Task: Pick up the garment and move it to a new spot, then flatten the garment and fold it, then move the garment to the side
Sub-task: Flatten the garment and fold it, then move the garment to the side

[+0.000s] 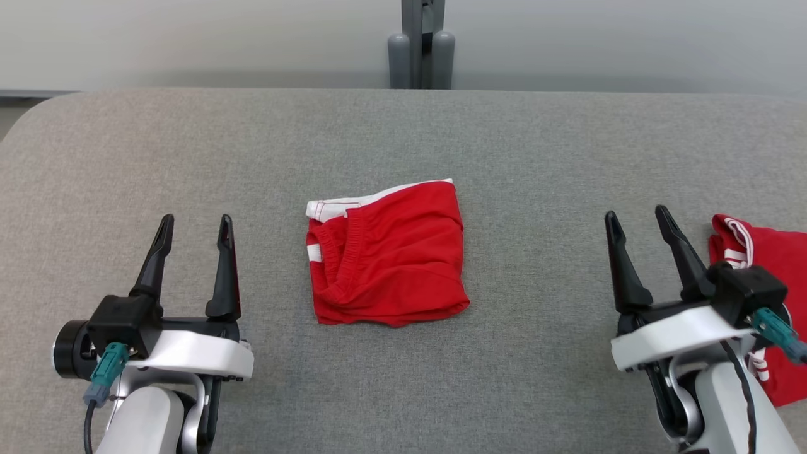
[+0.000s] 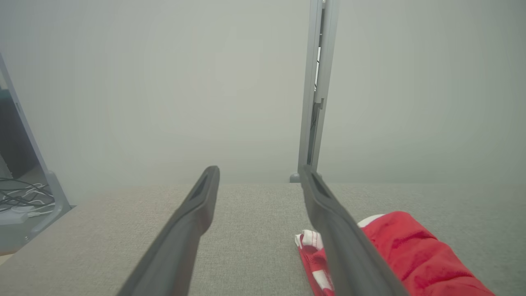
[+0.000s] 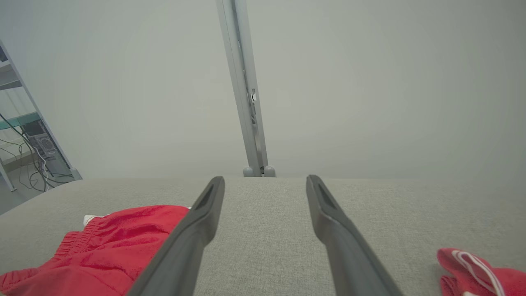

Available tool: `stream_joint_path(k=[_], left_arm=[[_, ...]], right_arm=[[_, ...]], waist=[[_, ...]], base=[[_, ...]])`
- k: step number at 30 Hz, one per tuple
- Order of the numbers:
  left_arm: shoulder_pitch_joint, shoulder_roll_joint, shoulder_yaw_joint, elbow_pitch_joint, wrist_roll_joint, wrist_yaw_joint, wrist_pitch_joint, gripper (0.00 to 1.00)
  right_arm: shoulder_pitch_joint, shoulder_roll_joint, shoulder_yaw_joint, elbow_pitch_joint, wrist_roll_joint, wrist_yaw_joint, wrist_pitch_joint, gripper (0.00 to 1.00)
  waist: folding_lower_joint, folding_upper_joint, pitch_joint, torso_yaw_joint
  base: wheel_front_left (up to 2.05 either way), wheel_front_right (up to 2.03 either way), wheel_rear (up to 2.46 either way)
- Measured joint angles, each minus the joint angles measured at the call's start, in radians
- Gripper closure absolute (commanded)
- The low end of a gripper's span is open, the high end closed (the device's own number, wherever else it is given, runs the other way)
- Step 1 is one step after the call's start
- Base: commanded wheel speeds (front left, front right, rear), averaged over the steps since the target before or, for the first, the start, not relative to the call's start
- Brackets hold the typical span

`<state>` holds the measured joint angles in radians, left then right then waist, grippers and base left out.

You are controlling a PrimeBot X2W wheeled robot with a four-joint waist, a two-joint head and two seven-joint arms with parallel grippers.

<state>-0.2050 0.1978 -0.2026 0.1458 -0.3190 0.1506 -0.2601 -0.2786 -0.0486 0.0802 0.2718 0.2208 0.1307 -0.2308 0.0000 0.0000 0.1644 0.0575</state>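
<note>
You had the red fabric garment with white trim (image 1: 388,258) lying in a compact, roughly square bundle at the middle of the grey cloth-covered worktop (image 1: 536,139), so the fold looked done, though creases showed along its near edge. Your left gripper (image 1: 196,221) and right gripper (image 1: 636,213) both stood released and empty, well apart from it on either side. A second red, white-striped garment (image 1: 772,252) lay folded at the right edge. What seemed left for you was shifting the folded piece aside.
</note>
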Motion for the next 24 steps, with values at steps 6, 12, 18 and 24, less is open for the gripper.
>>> stream_joint_path(k=[6,12,18,24], left_arm=[[0.021,0.002,0.021,0.001,0.011,-0.001,0.0,0.0],[0.036,0.007,0.021,0.005,0.02,-0.001,0.0,0.0],[0.032,0.006,0.016,0.004,0.023,-0.009,0.0,0.0],[0.012,0.001,0.004,0.01,0.023,-0.032,0.0,0.0]], right_arm=[[0.086,0.0,-0.039,-0.075,-0.031,0.0,0.048,0.0],[0.126,0.0,-0.045,-0.112,-0.012,0.0,0.068,0.0],[0.127,0.0,-0.048,-0.125,-0.011,0.0,0.088,0.0],[0.08,0.0,-0.018,-0.051,-0.008,0.0,0.127,0.0]], waist=[[0.0,0.0,-0.019,-0.013],[0.0,0.0,-0.023,-0.016],[0.0,0.0001,-0.017,0.005],[0.0,0.0,-0.002,0.057]], base=[[0.0,0.0,0.0],[0.0,0.0,0.0],[0.0,0.0,0.0],[0.0,0.0,0.0]])
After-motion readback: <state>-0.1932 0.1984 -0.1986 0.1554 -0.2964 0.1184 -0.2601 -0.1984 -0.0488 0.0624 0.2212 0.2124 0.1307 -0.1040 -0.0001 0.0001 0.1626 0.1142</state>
